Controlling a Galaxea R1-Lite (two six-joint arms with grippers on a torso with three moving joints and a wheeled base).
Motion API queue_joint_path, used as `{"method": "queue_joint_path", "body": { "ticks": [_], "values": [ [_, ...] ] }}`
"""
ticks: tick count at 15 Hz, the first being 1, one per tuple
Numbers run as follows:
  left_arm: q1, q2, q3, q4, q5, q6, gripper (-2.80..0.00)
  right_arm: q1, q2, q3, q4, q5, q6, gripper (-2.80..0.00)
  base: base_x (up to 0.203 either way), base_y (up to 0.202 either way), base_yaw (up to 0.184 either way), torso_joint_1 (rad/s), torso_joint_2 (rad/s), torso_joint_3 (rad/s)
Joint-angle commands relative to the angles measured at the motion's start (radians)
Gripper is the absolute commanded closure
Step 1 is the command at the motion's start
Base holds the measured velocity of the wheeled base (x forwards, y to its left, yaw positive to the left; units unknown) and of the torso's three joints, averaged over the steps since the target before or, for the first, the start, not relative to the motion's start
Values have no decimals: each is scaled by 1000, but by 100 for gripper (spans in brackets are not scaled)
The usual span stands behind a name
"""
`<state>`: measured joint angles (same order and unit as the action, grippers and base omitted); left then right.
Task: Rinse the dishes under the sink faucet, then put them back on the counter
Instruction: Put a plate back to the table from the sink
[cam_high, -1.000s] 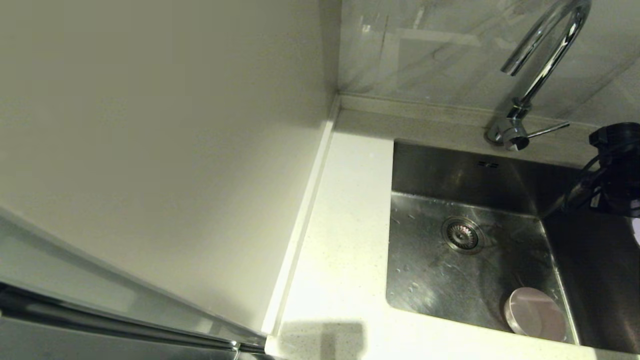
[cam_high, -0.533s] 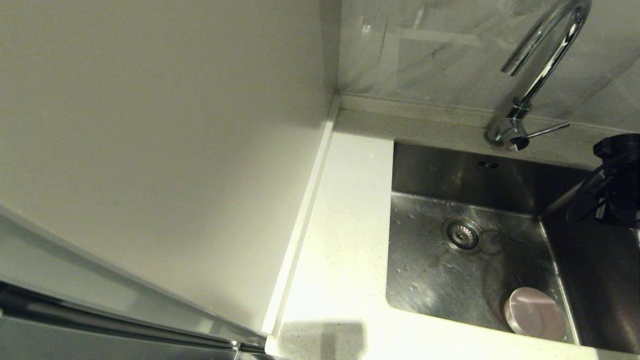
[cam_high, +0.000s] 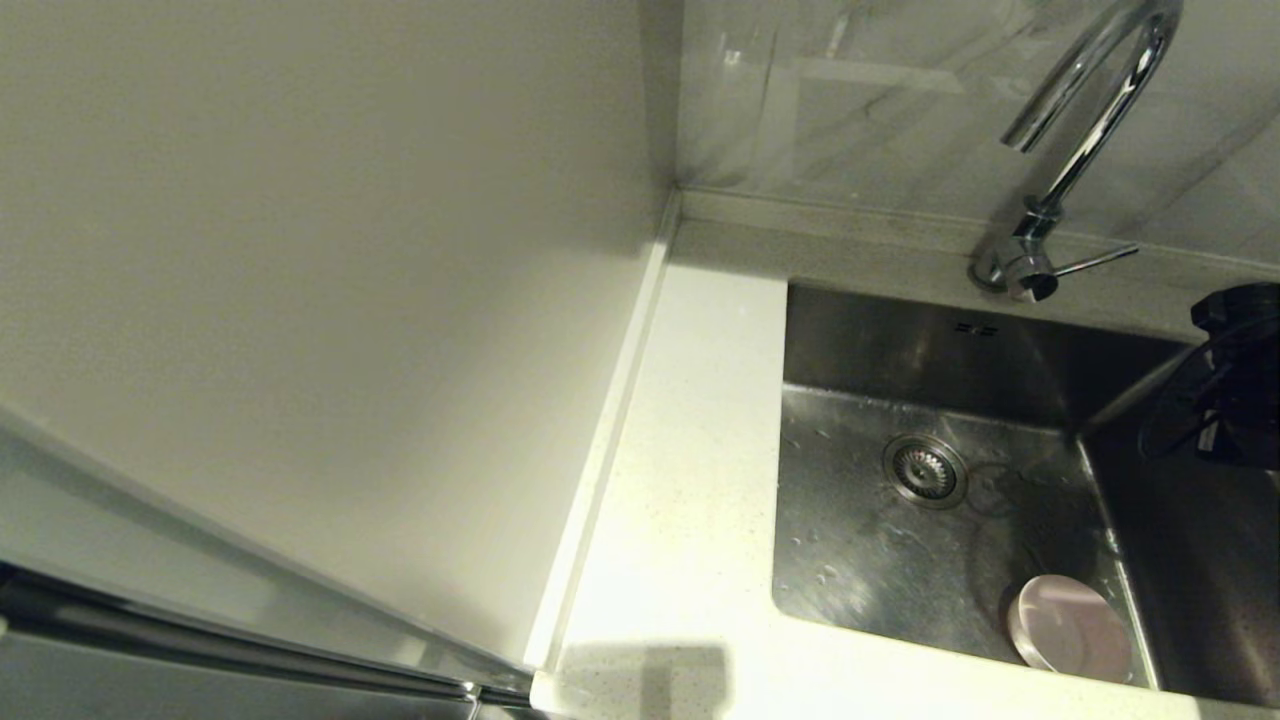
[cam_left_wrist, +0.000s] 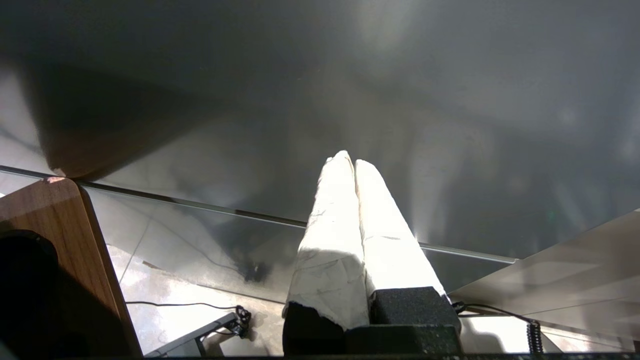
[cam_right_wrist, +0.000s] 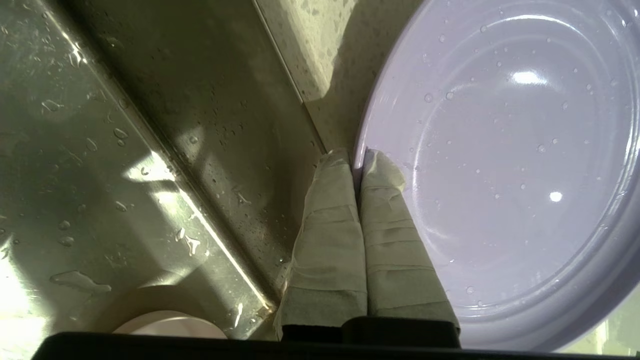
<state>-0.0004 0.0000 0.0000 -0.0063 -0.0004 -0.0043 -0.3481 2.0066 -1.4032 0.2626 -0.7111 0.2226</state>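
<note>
Domestic kitchen. Evidence: stainless steel sink (cam_high: 940, 520) with round drain strainer (cam_high: 924, 469), set into white speckled counter (cam_high: 690, 480); chrome gooseneck faucet (cam_high: 1075, 140) at the sink's back edge; grey marbled wall panel (cam_high: 880, 100) behind; wet lavender plate (cam_right_wrist: 500, 165).

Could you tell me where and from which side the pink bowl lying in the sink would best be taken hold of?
The pink bowl sits in the near right corner of the sink, close against the front wall. A rim grip from above looks safest, on the edge facing the drain strainer, one jaw inside and one outside: that side is open, while the walls crowd the others.
</note>
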Motion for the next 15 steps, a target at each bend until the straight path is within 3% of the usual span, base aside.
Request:
{"method": "queue_joint_path", "body": {
  "ticks": [1,15],
  "values": [
    [0,0,3,0,0,0,0,3,4,6,4,0,3,0,0,0,0,0,0,0],
    [0,0,3,0,0,0,0,64,-2,-3,4,5,3,0,0,0,0,0,0,0]
  ]
}}
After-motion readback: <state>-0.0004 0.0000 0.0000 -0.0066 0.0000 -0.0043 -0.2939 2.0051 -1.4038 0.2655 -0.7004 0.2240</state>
